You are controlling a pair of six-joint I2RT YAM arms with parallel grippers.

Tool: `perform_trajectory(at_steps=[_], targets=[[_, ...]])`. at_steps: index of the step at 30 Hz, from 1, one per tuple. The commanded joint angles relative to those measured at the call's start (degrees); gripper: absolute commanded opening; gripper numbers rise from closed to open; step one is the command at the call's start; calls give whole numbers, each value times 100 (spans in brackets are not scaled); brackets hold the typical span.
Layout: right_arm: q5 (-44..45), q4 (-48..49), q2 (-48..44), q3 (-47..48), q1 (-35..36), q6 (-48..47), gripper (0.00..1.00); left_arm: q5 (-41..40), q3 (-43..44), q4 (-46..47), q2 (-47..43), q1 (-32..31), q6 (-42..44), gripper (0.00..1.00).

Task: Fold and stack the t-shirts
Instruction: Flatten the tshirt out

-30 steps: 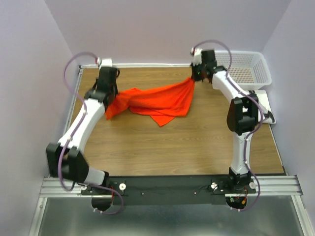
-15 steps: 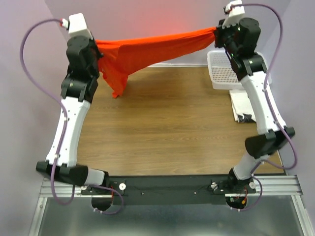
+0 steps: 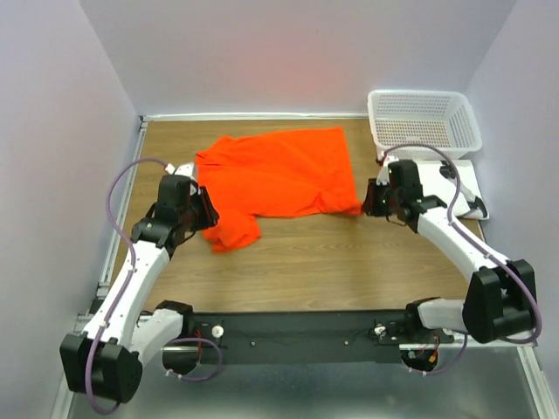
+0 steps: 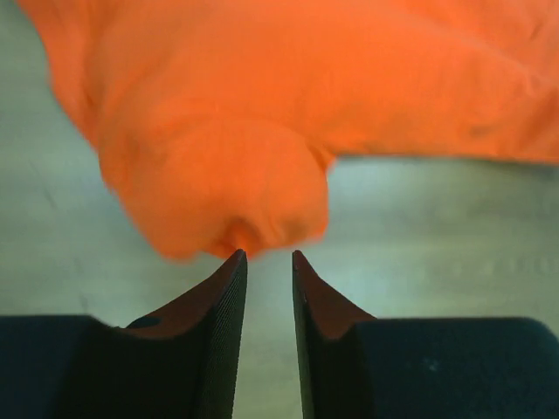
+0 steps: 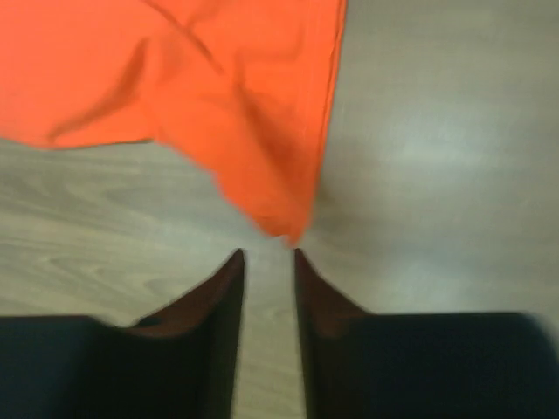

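One orange-red t-shirt [image 3: 279,170] lies spread on the wooden table, its near left part bunched into a lump [image 3: 231,231]. My left gripper [image 3: 208,218] hovers above that lump, jaws slightly open. In the left wrist view the bunched cloth [image 4: 227,192] lies just past the gripper [image 4: 268,255], with nothing between the fingers. My right gripper [image 3: 370,201] is at the shirt's near right corner. In the right wrist view that corner [image 5: 284,218] ends just ahead of the open gripper [image 5: 267,253], and bare table shows in the gap.
A white mesh basket [image 3: 419,92] stands at the back right corner. A folded white cloth lies in front of it, beside the right arm. Purple walls close in the table on the left, back and right.
The shirt hung stretched in the air between both raised grippers. Now it lies flat on the table, both arms have come down and both grippers have opened off the cloth.
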Motion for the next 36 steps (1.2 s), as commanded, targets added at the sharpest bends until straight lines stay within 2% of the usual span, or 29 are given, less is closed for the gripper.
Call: perform_trajectory(at_steps=[1, 2, 5, 6, 9, 10, 11, 14, 17, 19, 21, 22, 25, 26, 29, 34, 36], targets=[[-304, -135, -727, -657, -18, 936, 41, 903, -341, -587, -1032, -20, -694, 47], [-305, -197, -771, -729, -18, 1007, 45, 903, -324, -650, -1095, -20, -704, 47], [-323, -312, -956, -844, -18, 1174, 53, 815, -288, -738, -1079, -20, -634, 63], [-366, -303, -983, -809, -27, 1175, 55, 658, -306, -642, -1026, -20, -616, 71], [-559, -338, -782, -485, -27, 1043, 56, 447, -463, -152, -710, -11, -590, 72], [-612, -329, -711, -397, -18, 1008, 56, 376, -516, -1, -605, -20, -616, 71], [-656, -347, -545, -291, -18, 947, 56, 262, -552, 139, -360, -12, -642, 65], [-447, -329, -264, -18, -27, 885, 56, 8, -675, 650, 193, -11, -704, 53], [70, -338, 97, 184, -18, 894, 52, -108, -824, 1159, 730, 32, -730, 49], [160, -338, 598, 359, -27, 884, 48, -99, -790, 1485, 1160, 67, -704, 48], [21, -312, 1088, 535, -27, 849, 48, -433, -676, 1678, 1652, 137, -625, 47], [-15, -312, 1091, 536, -35, 858, 47, -459, -623, 1705, 1655, 190, -590, 47], [-138, -277, 1661, 851, -35, 849, 46, -521, -438, 1705, 2278, 384, -415, 43], [-225, -242, 1872, 983, -27, 832, 46, -538, -420, 1697, 2497, 428, -388, 38], [-235, -128, 2364, 1255, -36, 814, 46, -538, -429, 1626, 2736, 639, -230, 34], [-217, 31, 2936, 1555, -132, 832, 45, -600, -649, 1732, 2885, 937, -115, 34], [-208, 101, 3164, 1660, -237, 832, 41, -618, -692, 1749, 2921, 1008, -80, 33]])
